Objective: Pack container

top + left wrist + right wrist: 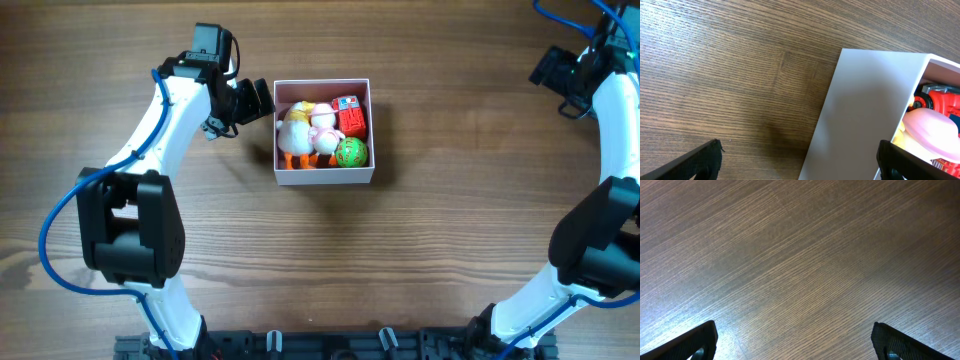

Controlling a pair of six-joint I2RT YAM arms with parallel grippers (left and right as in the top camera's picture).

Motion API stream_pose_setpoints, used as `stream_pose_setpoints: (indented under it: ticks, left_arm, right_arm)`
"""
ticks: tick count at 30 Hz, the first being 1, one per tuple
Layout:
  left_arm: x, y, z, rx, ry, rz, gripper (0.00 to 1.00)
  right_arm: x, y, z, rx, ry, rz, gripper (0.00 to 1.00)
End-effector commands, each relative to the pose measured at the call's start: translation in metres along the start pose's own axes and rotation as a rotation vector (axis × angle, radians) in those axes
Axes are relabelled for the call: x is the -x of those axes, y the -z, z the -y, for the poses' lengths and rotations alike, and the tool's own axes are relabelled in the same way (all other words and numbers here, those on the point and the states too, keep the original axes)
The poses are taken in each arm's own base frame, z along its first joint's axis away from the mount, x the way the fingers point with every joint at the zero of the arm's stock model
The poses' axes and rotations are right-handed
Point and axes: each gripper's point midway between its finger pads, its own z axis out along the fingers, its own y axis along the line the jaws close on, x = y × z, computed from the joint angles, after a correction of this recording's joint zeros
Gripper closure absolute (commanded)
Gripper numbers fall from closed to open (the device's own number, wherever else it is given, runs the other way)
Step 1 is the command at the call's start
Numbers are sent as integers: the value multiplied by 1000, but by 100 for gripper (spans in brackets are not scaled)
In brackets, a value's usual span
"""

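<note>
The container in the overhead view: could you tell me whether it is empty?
No, the container holds a green ball, a red toy and more.

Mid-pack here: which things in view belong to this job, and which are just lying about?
Job: square white box with pink inside; in it, red block toy, green ball, white plush, pink toy; left gripper, open at its wall.
Not the job: wooden table; right gripper, open over bare wood.

L wrist cam: container [860, 110] runs off right and bottom edges; its wall hides most toys [935, 132]. Overhead: toys clear enough to ID, one a plush duck. Right arm [615, 120] cropped at top-right corner.
</note>
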Motion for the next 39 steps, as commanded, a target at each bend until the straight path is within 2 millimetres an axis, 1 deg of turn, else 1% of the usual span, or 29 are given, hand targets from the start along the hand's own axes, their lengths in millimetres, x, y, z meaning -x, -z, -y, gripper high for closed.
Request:
stream_pose_setpoints:
  ticks: [1,3,6,9,13,16,18,20,24,29,31,32,33,39]
  left_arm:
    - [-2,-2,-1,-2,-15,-8,0]
    - [0,-2,-4,15,1,0,0]
    - [4,-1,-19,76,77,22,0]
    - [8,7,-34,103,114,28,0]
    - [15,40,-78,196,194,67,0]
    - [16,68,-109,259,246,95,0]
    - [15,82,-126,275,255,98,0]
    - [13,91,-140,288,258,88,0]
    - [7,97,-164,310,312,57,0]
    - [3,102,-184,334,356,43,0]
    - [6,101,-189,338,299,38,0]
    - [8,98,-192,340,230,26,0]
    - [8,96,-194,343,198,18,0]
    - [9,87,-208,357,54,-33,0]
  right_arm:
    - [0,-1,2,-16,-10,4,0]
    - [0,-1,2,-16,-10,4,0]
    - [0,-1,2,-16,-10,4,0]
    - [0,-1,2,-16,-10,4,0]
    - [0,-1,2,-16,-10,4,0]
    - [0,-1,2,-16,-10,4,0]
    - [0,-1,2,-16,-10,4,0]
    - [0,-1,2,-16,-10,4,0]
    - [0,-1,2,-16,-10,4,0]
    - [0,-1,2,-16,-10,4,0]
    - [0,-1,2,-16,-10,4,0]
    - [0,-1,2,-16,-10,4,0]
    - [0,-1,2,-16,-10,4,0]
    - [0,-1,2,-16,-10,4,0]
